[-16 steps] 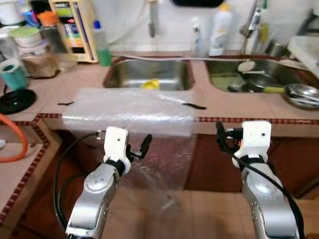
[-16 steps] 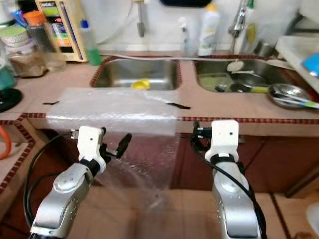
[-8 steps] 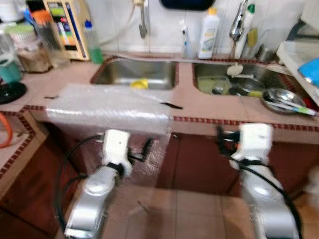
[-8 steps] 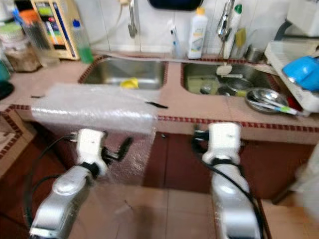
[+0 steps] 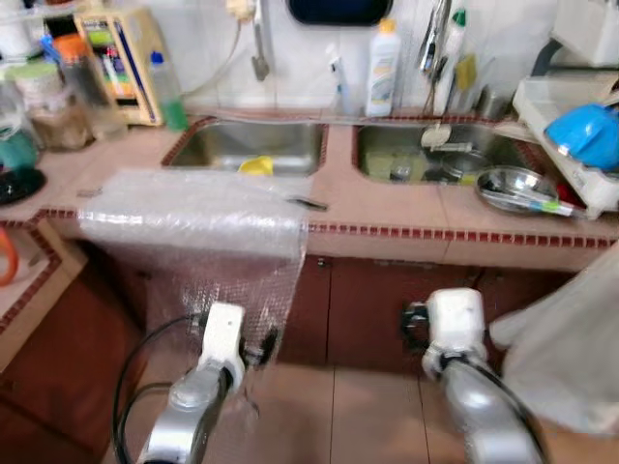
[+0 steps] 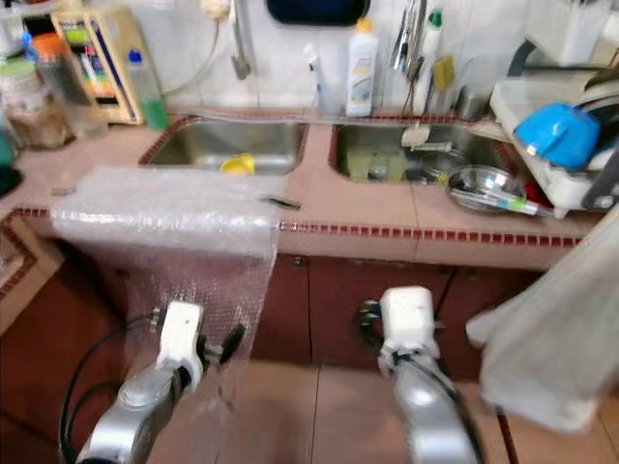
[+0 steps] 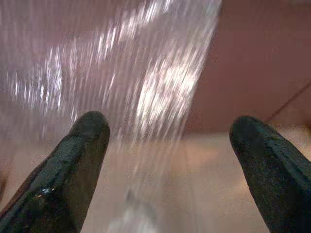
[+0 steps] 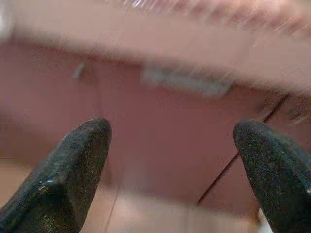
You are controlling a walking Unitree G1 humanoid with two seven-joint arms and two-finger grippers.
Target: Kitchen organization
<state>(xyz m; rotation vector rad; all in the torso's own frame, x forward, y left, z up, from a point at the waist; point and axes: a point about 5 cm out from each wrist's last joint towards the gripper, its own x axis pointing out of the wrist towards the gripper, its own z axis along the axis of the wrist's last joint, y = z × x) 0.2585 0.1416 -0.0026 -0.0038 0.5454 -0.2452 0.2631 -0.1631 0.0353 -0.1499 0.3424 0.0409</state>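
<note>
The left end effector (image 7: pixel 167 145) is spread wide and holds nothing. It sits low in front of the cabinet, directly before the hanging part of the bubble wrap (image 5: pixel 198 215). The sheet lies flat on the counter (image 5: pixel 387 208) above and ahead of this end effector, and its free end drapes over the counter edge down the cabinet front. Whether the fingers (image 7: pixel 73 160) touch the sheet cannot be determined.

The right end effector (image 8: pixel 175 160) is also spread wide and empty. It faces the brown cabinet door (image 8: pixel 160 141) below the counter edge, well apart from the bubble wrap.

Beyond the sheet, the left sink (image 5: pixel 247 147) contains a yellow item (image 5: pixel 255 166). The right sink (image 5: pixel 426 155), above and ahead of the right end effector, holds dishes. A white bottle (image 5: pixel 383 56) stands at the wall between the sinks. A blue bowl (image 5: pixel 583 133) rests on a rack at the far right.
</note>
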